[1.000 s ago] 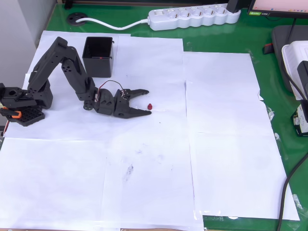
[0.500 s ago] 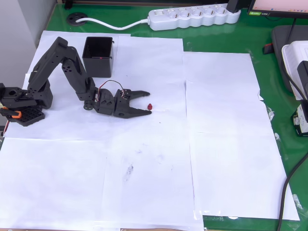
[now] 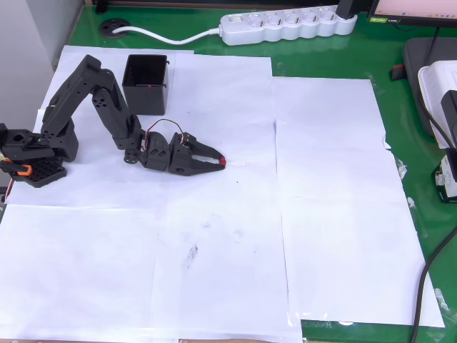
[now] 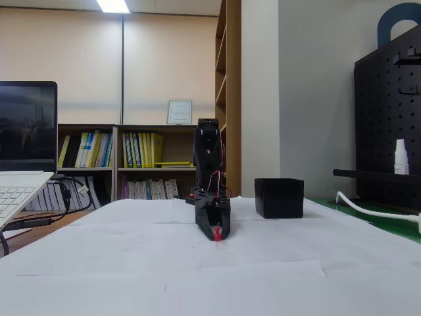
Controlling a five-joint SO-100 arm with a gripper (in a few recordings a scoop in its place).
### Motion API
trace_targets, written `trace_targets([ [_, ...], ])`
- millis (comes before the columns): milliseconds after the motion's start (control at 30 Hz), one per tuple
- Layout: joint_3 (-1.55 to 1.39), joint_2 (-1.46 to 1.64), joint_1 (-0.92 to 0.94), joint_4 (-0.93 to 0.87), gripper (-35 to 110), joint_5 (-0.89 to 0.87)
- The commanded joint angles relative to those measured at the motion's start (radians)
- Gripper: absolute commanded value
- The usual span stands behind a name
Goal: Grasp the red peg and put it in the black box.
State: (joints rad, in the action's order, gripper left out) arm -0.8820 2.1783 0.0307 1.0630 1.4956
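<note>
Overhead view: arm folded low over the paper-covered surface [image 3: 214,271], gripper [image 3: 220,162] clamped on the red peg [image 3: 223,162], well apart from the black box [image 3: 146,83].

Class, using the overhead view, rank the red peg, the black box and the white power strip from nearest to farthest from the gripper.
From the gripper:
1. Red peg, right at the fingertips.
2. Black box, up and to the left.
3. White power strip, along the top edge.
</note>
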Motion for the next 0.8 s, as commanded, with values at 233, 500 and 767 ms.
trace_targets([
  [233, -0.169, -0.344, -0.074, -0.330, 0, 0.005],
  [500, -0.770, -0.716, -0.227, -1.272, 0, -0.089],
  [767, -1.313, -0.795, -0.362, -1.988, 0, -0.167],
])
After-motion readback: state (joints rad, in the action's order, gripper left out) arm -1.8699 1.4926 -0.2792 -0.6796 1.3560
